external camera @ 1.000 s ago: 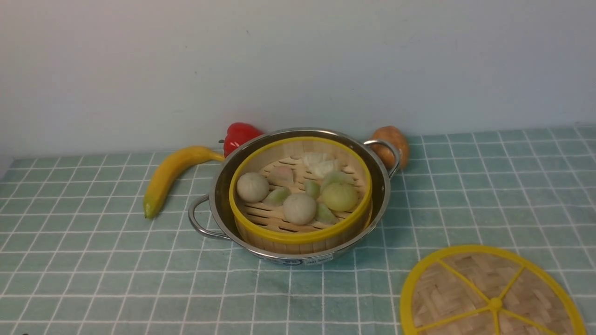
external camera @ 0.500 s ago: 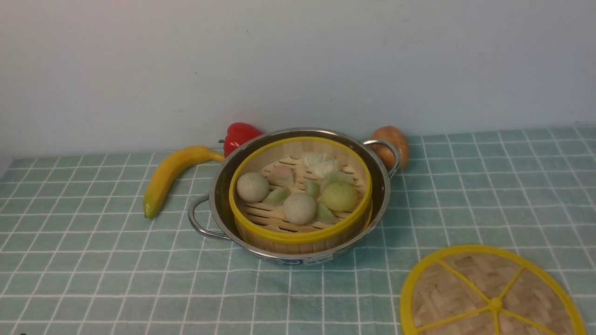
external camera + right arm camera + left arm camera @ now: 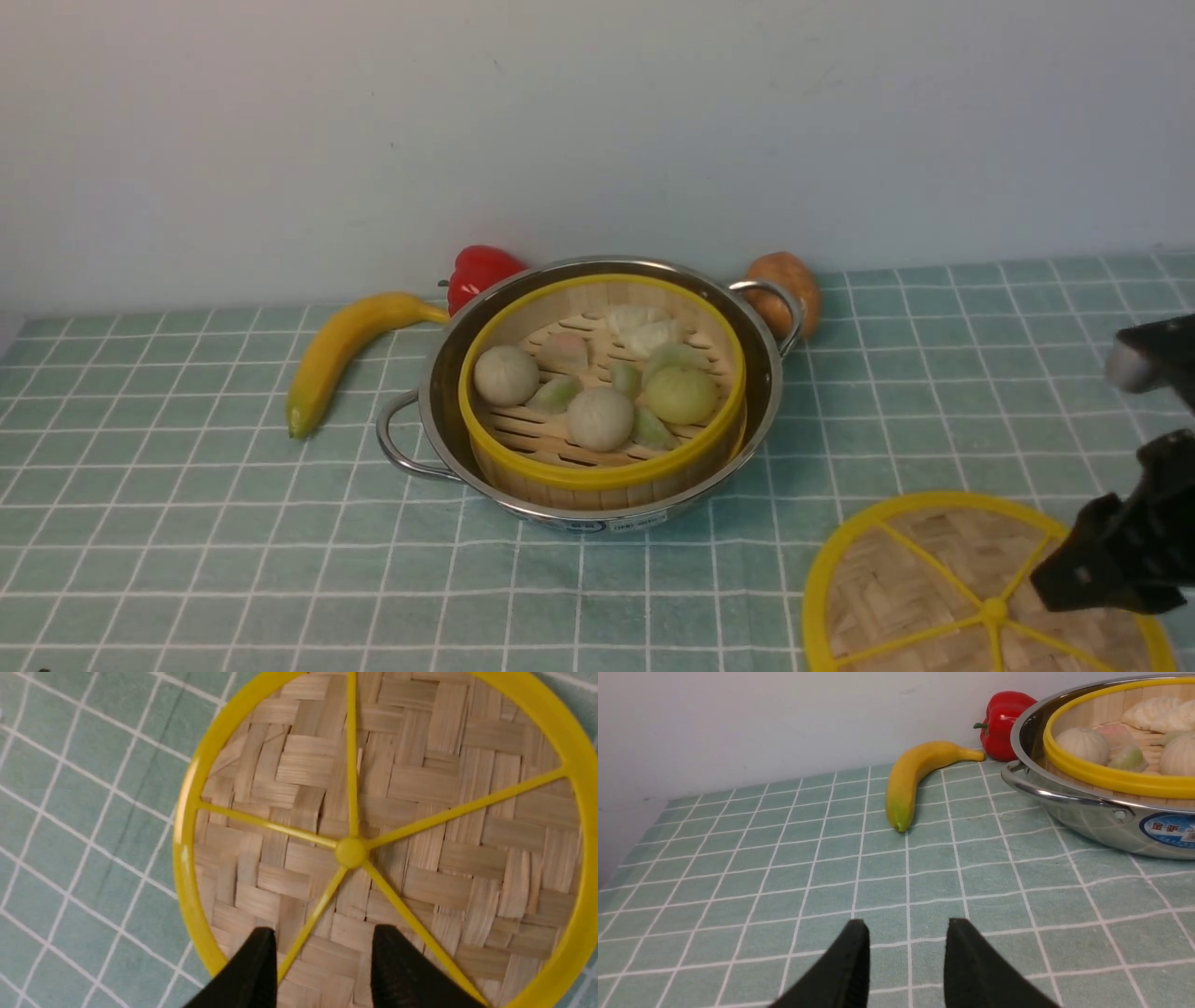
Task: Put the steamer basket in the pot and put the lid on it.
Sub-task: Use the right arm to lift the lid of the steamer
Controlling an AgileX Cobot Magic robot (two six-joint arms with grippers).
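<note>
Lid (image 3: 467, 858) looks light, stiff, thin — your right end effector (image 3: 327, 970) hangs released above it; pinch the small centre knob (image 3: 351, 852).

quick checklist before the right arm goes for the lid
1. Steamer basket seated inside the pot: ok.
2. Lid lying flat on the tablecloth, nothing on it: ok.
3. Right gripper open above the lid: ok.
4. Right gripper centred over the knob: not ok, it seems off to one side.
5. Left gripper open, empty, away from the pot: ok.
6. Right gripper's height above the lid: cannot tell.
</note>
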